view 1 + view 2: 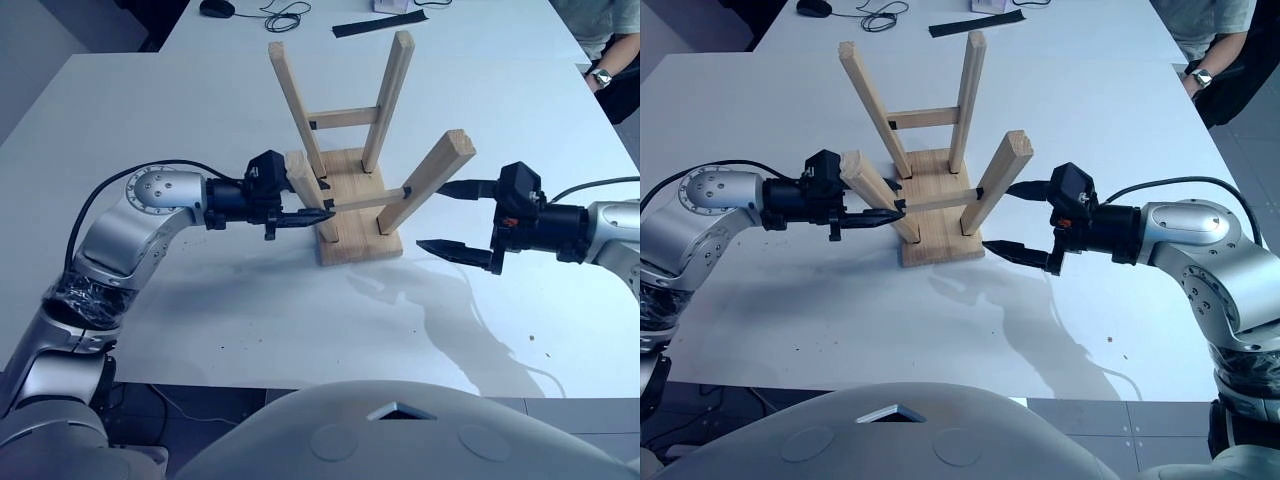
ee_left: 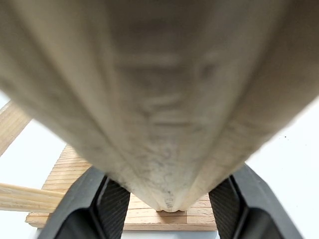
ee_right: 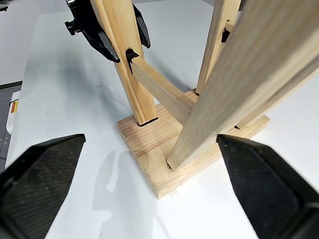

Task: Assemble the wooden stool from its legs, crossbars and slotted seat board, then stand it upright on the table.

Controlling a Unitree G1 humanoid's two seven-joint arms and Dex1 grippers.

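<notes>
Your pale wooden stool (image 1: 345,150) stands upside down near the middle of the white bench (image 1: 200,300). Its slotted seat board (image 1: 350,240) lies flat, with four legs pointing up.

- **Left end effector:** The left end effector (image 1: 318,212) is clamped across the near-left leg (image 1: 303,178), about halfway up, with a finger on each side. In the left wrist view that leg sits tight between the pads.
- **Right end effector:** The right end effector (image 1: 430,216) is spread wide and has hold of nothing.
- **What the next move turns on:** The near-right leg (image 1: 432,178) lies directly left of the right end effector, just beyond its fingertips, and lines up with the gap between them.
- **Leg axis:** Its long axis rises from the board's near-right corner and leans up and out to the right, so the top end tilts toward your right arm.
- **Finger positions:** The far finger sits just beside the leg's upper half. The near finger sits low, close to the foot.
- **Crossbar:** The near crossbar (image 1: 365,202) ties the two near legs together.

Your right arm is clearly the nearer one to that leg. I judge a short advance to the left would put the leg between the fingers. Expect them to meet it at a slant, since it leans across the gap.
</notes>
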